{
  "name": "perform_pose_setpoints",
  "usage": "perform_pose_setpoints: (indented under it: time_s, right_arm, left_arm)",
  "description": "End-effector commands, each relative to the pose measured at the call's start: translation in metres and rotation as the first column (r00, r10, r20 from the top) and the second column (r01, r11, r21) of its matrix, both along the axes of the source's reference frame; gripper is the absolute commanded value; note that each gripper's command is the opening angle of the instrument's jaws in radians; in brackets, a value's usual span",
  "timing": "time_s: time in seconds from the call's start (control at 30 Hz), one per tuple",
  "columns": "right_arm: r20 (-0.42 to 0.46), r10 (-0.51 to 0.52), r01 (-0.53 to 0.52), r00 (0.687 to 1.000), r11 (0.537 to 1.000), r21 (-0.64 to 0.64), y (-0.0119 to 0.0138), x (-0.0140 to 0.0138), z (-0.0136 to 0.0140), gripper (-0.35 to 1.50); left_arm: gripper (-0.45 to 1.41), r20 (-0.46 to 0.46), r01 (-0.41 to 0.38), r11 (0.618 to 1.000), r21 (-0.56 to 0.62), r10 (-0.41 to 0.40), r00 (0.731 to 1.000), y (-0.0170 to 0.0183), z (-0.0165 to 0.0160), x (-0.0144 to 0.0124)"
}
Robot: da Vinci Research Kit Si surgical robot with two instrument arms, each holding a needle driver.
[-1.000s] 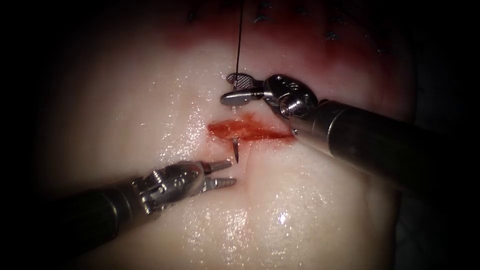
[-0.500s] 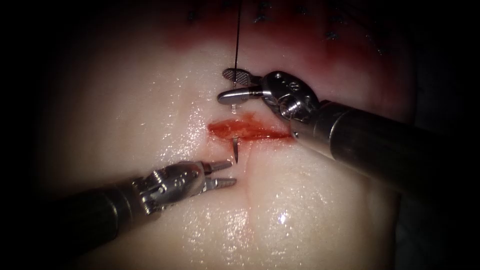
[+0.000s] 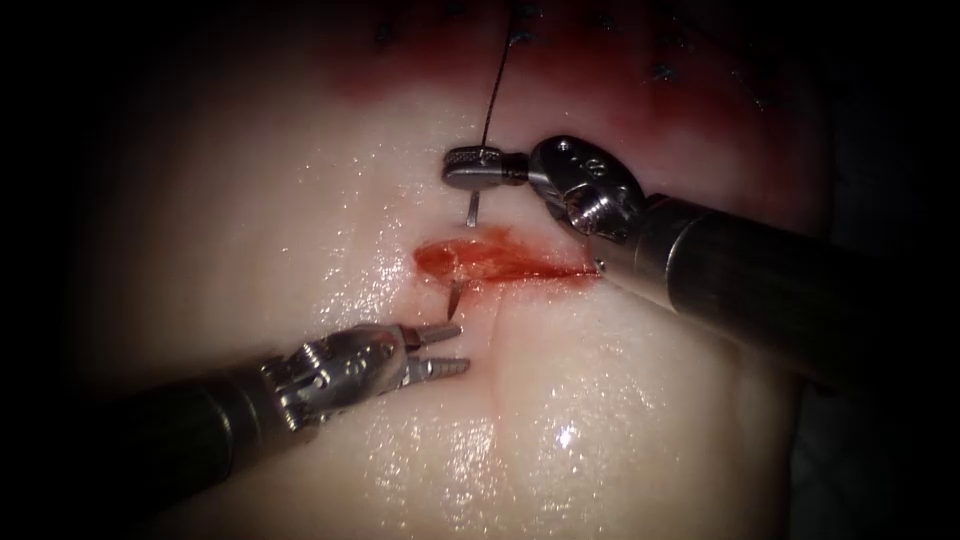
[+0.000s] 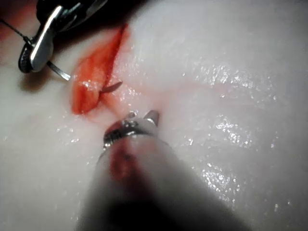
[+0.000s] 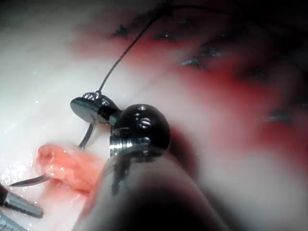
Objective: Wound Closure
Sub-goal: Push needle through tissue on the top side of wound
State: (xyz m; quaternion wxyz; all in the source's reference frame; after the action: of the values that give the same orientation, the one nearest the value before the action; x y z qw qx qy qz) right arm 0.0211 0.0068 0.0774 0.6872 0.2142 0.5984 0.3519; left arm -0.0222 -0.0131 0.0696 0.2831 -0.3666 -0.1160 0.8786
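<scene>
The needle (image 3: pixel 470 208), through the cut (image 3: pixel 490 260), is pinched by the right hand (image 3: pixel 478 166); the left hand (image 3: pixel 440 350) is spread, empty.

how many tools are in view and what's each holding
2. The right tool, above the cut, is shut on the needle near its thread end. The left tool, below the cut, is open, holding nothing; the needle's tip pokes out nearby.

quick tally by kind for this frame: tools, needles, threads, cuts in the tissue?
Tools: 2, the left tool, jaws open and holding nothing, and the right tool, shut on the needle near its thread end.
Needles: 1, the needle, passing through the tissue, tip out below the cut.
Threads: 1, the thread.
Cuts: 1, the cut.
Total: 5.
</scene>
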Motion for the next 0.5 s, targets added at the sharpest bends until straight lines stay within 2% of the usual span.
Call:
perform_pose_setpoints:
  time_s: [0.03,0.27,0.5]
  right_arm:
    - [0.001,-0.004,0.004,1.000,1.000,0.022,0.0000,0.0007,0.0003,-0.35]
    - [-0.024,-0.015,0.019,1.000,0.990,0.142,-0.0020,0.0011,0.0001,-0.35]
    - [-0.035,-0.021,0.026,0.999,0.987,0.161,-0.0034,0.0013,0.0003,-0.35]
  left_arm:
    - [0.16,0.002,-0.001,1.000,-0.001,0.001,1.000,0.0003,0.0005,-0.0006]
    - [0.16,0.003,-0.002,1.000,0.001,0.002,1.000,0.0005,0.0004,-0.0005]
    - [0.16,0.004,-0.003,1.000,0.001,0.003,1.000,0.0005,0.0004,-0.0004]
